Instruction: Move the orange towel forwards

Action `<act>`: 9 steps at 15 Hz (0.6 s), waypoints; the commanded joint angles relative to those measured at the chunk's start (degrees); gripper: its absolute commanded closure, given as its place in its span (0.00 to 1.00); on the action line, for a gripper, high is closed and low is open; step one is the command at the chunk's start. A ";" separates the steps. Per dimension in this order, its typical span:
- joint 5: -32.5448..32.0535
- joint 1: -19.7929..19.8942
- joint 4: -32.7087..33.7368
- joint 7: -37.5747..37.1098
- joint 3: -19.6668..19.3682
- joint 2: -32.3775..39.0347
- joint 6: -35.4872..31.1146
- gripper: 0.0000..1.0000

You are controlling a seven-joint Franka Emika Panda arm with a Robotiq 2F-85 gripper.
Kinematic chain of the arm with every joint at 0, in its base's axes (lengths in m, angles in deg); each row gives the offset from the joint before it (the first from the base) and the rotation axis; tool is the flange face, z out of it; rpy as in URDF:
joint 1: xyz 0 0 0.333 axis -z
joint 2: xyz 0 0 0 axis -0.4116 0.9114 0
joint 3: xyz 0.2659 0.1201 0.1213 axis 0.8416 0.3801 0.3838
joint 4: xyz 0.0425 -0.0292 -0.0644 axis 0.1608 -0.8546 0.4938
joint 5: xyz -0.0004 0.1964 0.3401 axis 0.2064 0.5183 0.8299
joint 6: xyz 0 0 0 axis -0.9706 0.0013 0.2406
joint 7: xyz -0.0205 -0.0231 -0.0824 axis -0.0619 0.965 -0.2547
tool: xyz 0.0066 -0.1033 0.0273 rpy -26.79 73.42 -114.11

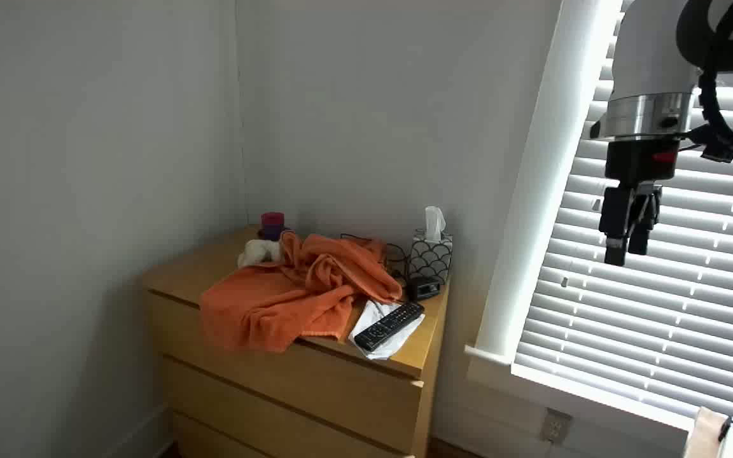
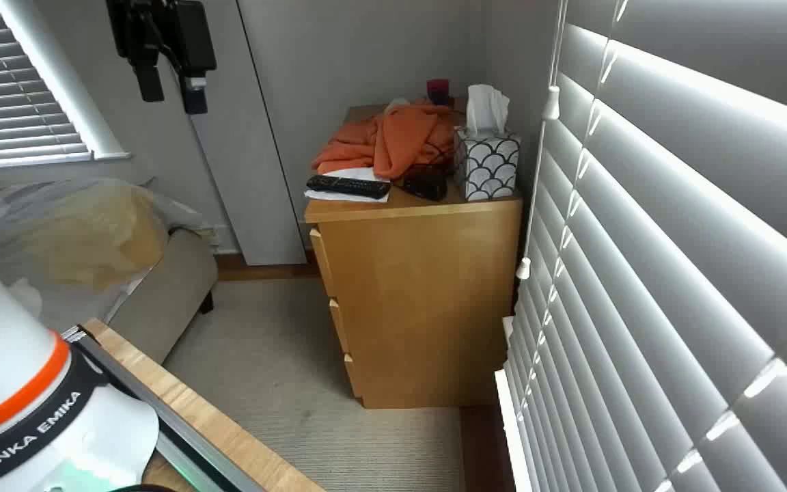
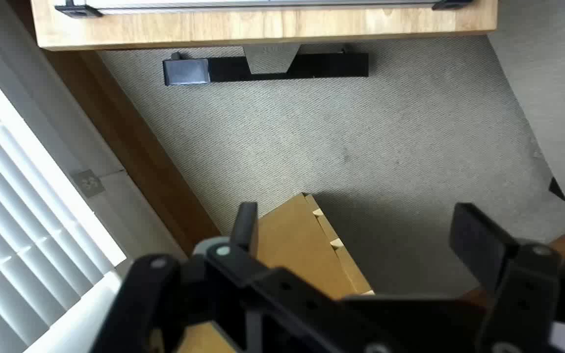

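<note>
Basically, prob. nothing of the move is done yet: in an exterior view the gripper [image 1: 627, 249] hangs high on the right, well apart from the dresser [image 1: 179, 272]; wrist view has its fingers [image 3: 476, 235] spread wide w/ nothing btwn. The orange towel [image 1: 296, 292] lies bunched on the dresser top, approx. mid, part draped over the near edge. Remaining, imo: reach over, pinch a fold, drag fwd, let go, back off. Caveat: start spot & meaning of "fwd" aren't clear, so can't rule out that it's already placed.

Counts: 1 towel, 1 gripper (2 fingers), 1 dresser w/ 3 drawers [image 1: 296, 381] showing. On top: 1 tissue box [image 1: 431, 257] far right; 1 blk gadget [image 1: 422, 289] just near of it; 1 remote [image 1: 390, 327] near right, lying on white paper [image 1: 370, 315] (sheet count, can't tell); 1 white soft item [image 1: 257, 252] far left, beside towel, contact unclear; red/purple cup [image 1: 272, 226] farther back, 1 or 2 stacked, can't tell. Also, in an exterior view, 1 couch or bed [image 2: 182, 273] under plastic.
</note>
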 commanded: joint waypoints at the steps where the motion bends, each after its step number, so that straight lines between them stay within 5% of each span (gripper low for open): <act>1: 0.13 0.30 0.09 0.18 0.23 0.03 0.10 0.00; 5: 0.12 0.30 0.09 0.18 0.23 0.03 0.10 0.00; 9: -1.51 -1.17 6.46 5.24 0.69 11.00 -11.80 0.00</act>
